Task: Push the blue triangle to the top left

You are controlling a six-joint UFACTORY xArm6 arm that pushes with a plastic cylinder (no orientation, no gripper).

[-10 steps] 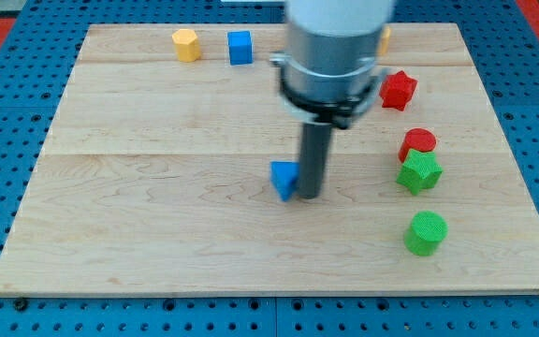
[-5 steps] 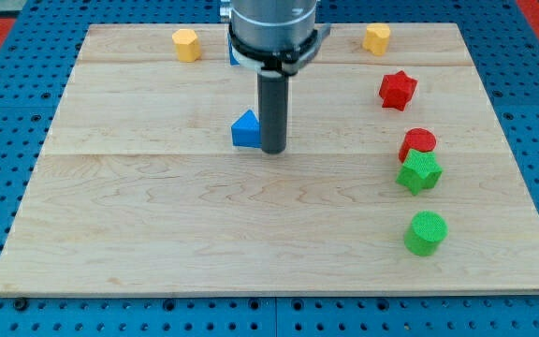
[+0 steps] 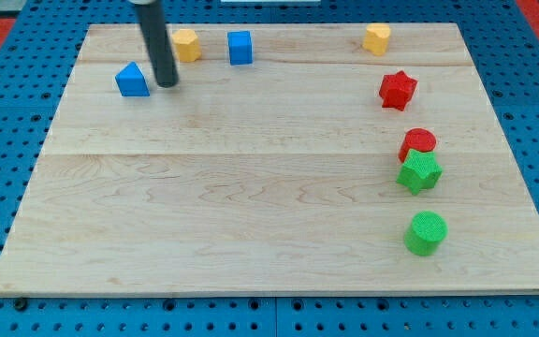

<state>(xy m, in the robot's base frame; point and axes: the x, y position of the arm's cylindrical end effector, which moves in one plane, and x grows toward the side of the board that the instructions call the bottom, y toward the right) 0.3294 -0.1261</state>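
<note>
The blue triangle (image 3: pixel 133 80) lies near the top left of the wooden board (image 3: pixel 251 225). My tip (image 3: pixel 167 83) is just to the triangle's right, close beside it; the dark rod rises from there to the view's top edge. A small gap seems to show between tip and triangle.
A yellow hexagon block (image 3: pixel 186 44) and a blue cube (image 3: pixel 240 47) sit along the top, right of my rod. Another yellow block (image 3: pixel 376 38) is at top right. A red star (image 3: pixel 398 90), red cylinder (image 3: pixel 418 142), green star (image 3: pixel 419 172) and green cylinder (image 3: pixel 426 233) line the right side.
My tip and the blue triangle have moved from the board's middle up and to the left, the triangle pushed ahead of the tip. The other blocks have not moved.
</note>
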